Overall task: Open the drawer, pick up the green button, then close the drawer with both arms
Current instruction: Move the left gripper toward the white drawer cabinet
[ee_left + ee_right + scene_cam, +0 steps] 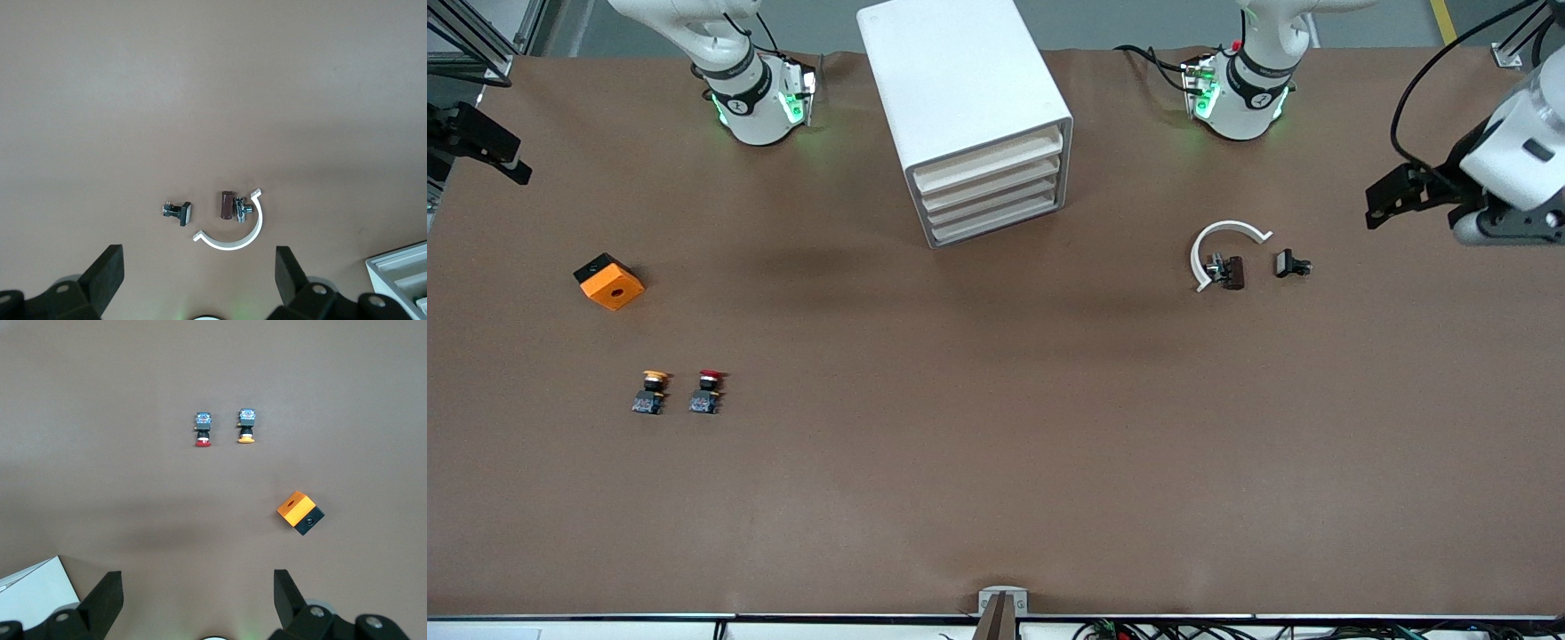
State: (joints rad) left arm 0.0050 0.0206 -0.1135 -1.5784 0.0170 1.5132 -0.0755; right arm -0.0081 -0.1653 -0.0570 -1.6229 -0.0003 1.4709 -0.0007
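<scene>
The white cabinet (951, 71) stands mid-table close to the arms' bases, and its corner shows in both wrist views (400, 267) (33, 587). Its four cream drawers (989, 182) are all shut and look alike. The button is hidden; no green cap shows in any view. My left gripper (1392, 200) hangs open over the left arm's end of the table, its fingers (107, 273) spread wide with nothing between them. My right gripper (489, 147) hangs open over the right arm's end, and its fingers (290, 597) are likewise empty.
An orange and black block (609, 281) lies toward the right arm's end, with an orange-capped button (649, 391) and a red-capped button (707, 391) nearer the front camera. A white curved clip (1223, 244), a brown part (1230, 271) and a black part (1289, 264) lie toward the left arm's end.
</scene>
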